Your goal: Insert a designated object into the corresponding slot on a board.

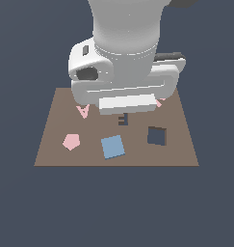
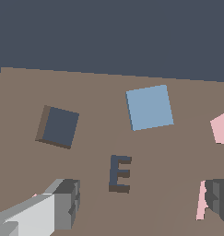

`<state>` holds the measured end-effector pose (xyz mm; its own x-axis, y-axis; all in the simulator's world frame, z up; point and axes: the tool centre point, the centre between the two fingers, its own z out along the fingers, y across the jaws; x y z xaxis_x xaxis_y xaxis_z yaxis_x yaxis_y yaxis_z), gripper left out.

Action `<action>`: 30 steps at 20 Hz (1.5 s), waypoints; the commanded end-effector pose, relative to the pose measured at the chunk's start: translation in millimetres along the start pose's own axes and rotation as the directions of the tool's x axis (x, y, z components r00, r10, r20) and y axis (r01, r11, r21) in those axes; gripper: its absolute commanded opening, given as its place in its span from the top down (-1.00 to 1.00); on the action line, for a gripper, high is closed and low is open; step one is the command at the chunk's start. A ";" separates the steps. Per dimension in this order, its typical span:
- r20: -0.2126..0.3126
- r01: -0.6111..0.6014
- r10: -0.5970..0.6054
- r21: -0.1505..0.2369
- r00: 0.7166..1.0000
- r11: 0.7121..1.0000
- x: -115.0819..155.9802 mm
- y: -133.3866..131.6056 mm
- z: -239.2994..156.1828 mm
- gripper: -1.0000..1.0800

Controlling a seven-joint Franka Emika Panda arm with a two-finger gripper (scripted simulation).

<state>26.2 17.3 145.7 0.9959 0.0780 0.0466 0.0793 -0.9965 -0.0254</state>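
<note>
The light-blue square tile [image 1: 112, 146] [image 2: 149, 107] lies flat on the brown board [image 1: 178, 155] [image 2: 92, 90], near the board's front edge. To the exterior view's right of the tile is the dark square slot [image 1: 157, 136] [image 2: 59, 127], with nothing in it. My gripper [image 2: 143, 200] hovers above the board, open and holding nothing. One finger [image 2: 66, 203] and the other [image 2: 219, 196] stand wide apart. The tile lies beyond the fingertips, apart from them. In the exterior view the arm's white hand [image 1: 127, 103] hides the fingers.
A small dark E-shaped cut-out [image 1: 122, 119] [image 2: 119, 173] sits under the hand. A pink pentagon [image 1: 71, 141] [image 2: 221, 127] and a pink letter A [image 1: 83, 111] [image 2: 202, 203] lie on the board. Another pink piece [image 1: 160, 102] peeks out by the hand.
</note>
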 end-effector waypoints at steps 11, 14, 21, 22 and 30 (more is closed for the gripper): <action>0.034 0.115 -0.114 -0.012 0.993 0.993 41.0 26.5 67.6 -0.92; 0.041 0.136 -0.135 -0.014 0.990 0.991 48.9 30.6 79.6 -0.92; 0.049 0.164 -0.163 -0.017 0.985 0.986 60.4 36.0 95.9 -0.92; 0.050 0.166 -0.165 -0.017 0.985 0.986 61.3 36.4 97.1 -0.92; 0.050 0.168 -0.167 -0.017 0.985 0.986 62.7 36.6 98.0 -0.92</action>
<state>95.9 -11.7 49.1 0.9694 0.2456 -0.0008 0.2456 -0.9694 0.0000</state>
